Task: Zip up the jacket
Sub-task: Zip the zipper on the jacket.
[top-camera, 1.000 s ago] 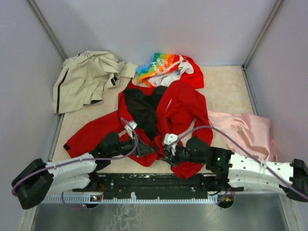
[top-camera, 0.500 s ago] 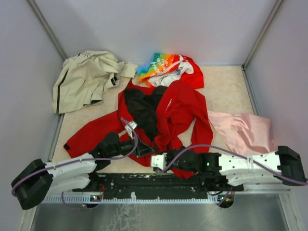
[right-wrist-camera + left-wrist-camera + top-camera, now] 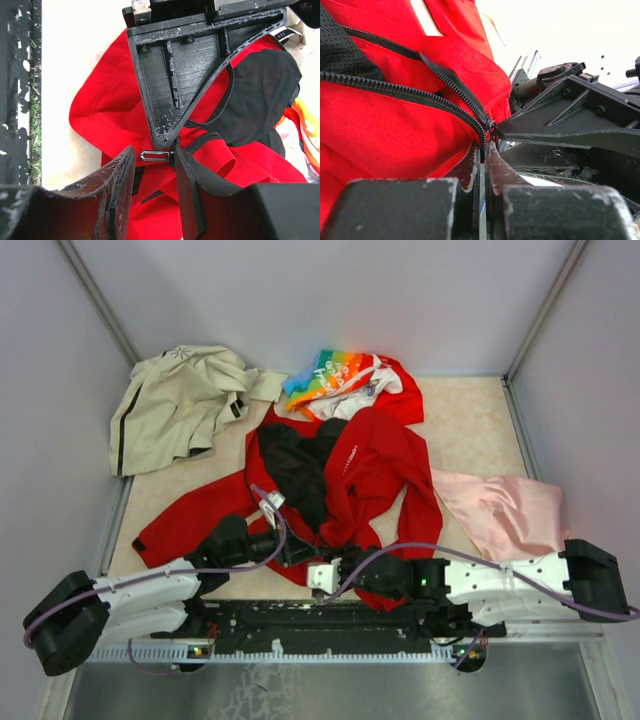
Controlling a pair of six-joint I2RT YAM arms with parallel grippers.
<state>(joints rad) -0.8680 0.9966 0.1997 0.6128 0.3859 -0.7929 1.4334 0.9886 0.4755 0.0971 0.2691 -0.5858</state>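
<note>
The red jacket [image 3: 375,465] lies open in the middle of the table, its black lining [image 3: 295,465] facing up. My left gripper [image 3: 303,552] is shut on the jacket's bottom hem, pinching the lower end of the zipper [image 3: 483,145]. Two zipper tracks [image 3: 395,89] run up and left from that pinch. My right gripper [image 3: 326,562] faces the left one tip to tip. In the right wrist view its fingers [image 3: 122,185] stand open with the metal zipper pull [image 3: 156,156] lying across the gap between them; the left gripper's finger [image 3: 175,75] points down at it.
A beige jacket [image 3: 180,400] lies at the back left, and a rainbow-printed garment [image 3: 345,375] behind the red jacket's collar. A pink cloth [image 3: 510,510] covers the right side. The black rail [image 3: 320,618] runs along the near edge, close under both grippers.
My right arm has swung slightly down and left, and now faces the left gripper's tip. The left gripper has held still.
</note>
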